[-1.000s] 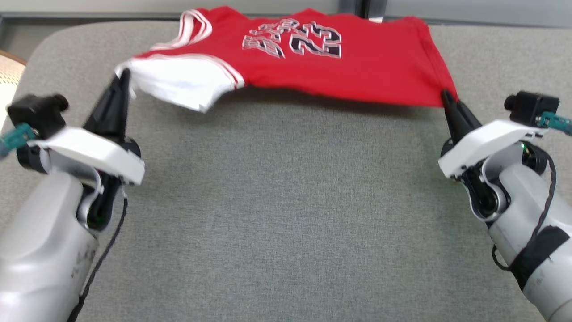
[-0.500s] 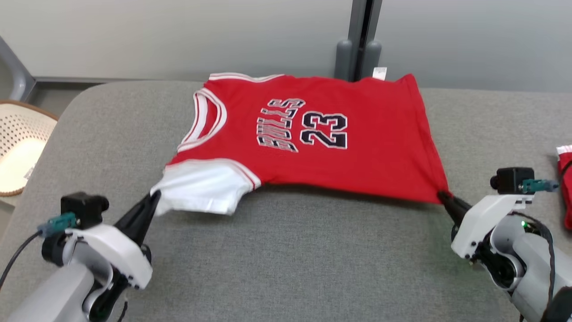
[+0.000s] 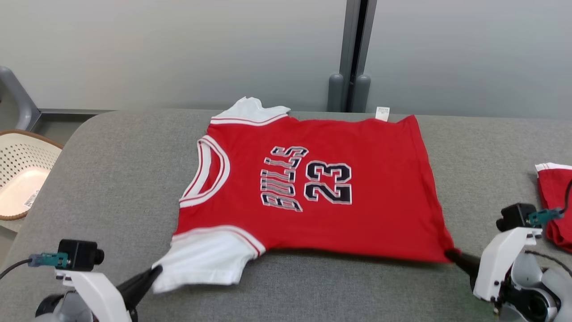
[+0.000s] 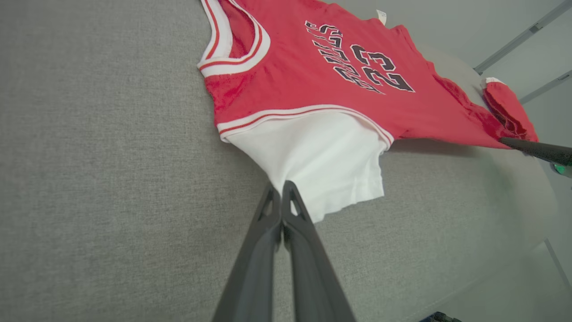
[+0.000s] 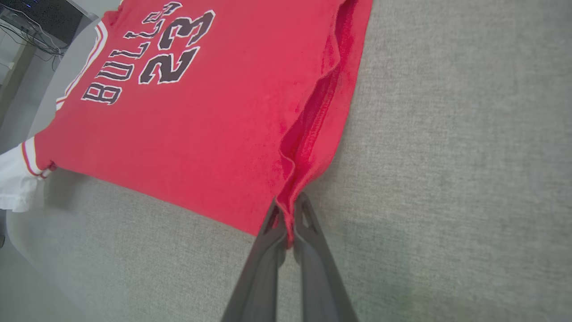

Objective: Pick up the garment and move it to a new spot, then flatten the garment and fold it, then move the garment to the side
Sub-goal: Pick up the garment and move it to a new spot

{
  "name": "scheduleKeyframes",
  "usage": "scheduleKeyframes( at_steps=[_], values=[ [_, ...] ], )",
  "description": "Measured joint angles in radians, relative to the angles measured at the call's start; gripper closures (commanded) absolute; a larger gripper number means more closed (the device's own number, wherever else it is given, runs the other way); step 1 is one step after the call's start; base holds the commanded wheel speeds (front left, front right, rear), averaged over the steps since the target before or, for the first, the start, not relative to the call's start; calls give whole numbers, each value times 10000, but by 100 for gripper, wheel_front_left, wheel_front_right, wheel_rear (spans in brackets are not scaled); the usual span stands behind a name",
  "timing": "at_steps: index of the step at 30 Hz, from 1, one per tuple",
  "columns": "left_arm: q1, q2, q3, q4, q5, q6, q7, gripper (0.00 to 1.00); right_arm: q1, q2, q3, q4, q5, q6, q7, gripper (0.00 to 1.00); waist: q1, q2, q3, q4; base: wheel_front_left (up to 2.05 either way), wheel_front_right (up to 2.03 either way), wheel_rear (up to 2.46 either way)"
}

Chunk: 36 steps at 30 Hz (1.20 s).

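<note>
In the head view the jersey [image 3: 321, 188] lies on the grey counter [image 3: 111, 179], print up, stretched between the two grippers. The left gripper [image 3: 154, 270] is closed on the edge of the white sleeve [image 3: 203, 261], and the right gripper [image 3: 450, 255] is closed on the red hem corner. I think these two corners, well apart, are held so that the near edge is under tension and the cloth spreads flat. This edge is a little raised, with a shadow under it; the far part rests on the counter. A second red cloth [image 3: 556, 201] lies near the outer side of the right gripper. A basket [image 3: 22, 179] stands beyond the outer side of the left one.

In the left wrist view the left gripper [image 4: 281, 184] has its fingers pressed together, with the sleeve [image 4: 313, 161] pinched at the tips. The jersey [image 4: 313, 67] spreads ahead and to the right.

In the right wrist view the right gripper [image 5: 289, 201] pinches the hem corner. The cloth bunches into a fold that runs away from the tips, so probably both layers are caught.
</note>
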<state>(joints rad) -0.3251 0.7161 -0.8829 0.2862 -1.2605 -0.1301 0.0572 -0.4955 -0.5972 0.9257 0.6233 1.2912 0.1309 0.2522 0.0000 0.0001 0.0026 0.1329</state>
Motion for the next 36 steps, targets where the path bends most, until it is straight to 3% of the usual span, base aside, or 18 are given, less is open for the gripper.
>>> scheduleKeyframes(
  at_steps=[4,18,28,36],
  values=[
    [513,548,75,-704,-1058,6,867,100,406,-339,238,-587,796,0,1177,100,0,0,-144,-48,0,0,0],
    [1667,2506,-251,-3450,-2303,497,2736,100,1158,-1862,708,-2309,1751,0,3381,100,0,0,-308,-159,0,0,0],
    [1329,2826,167,-3860,-1818,1093,2316,100,786,-1992,182,-2742,1908,0,3453,100,0,0,-216,-340,0,0,0],
    [611,2757,564,-3726,-1557,1032,2153,100,-194,-1394,-245,-2128,1645,0,3588,100,0,0,138,-501,0,0,0]
  ],
)
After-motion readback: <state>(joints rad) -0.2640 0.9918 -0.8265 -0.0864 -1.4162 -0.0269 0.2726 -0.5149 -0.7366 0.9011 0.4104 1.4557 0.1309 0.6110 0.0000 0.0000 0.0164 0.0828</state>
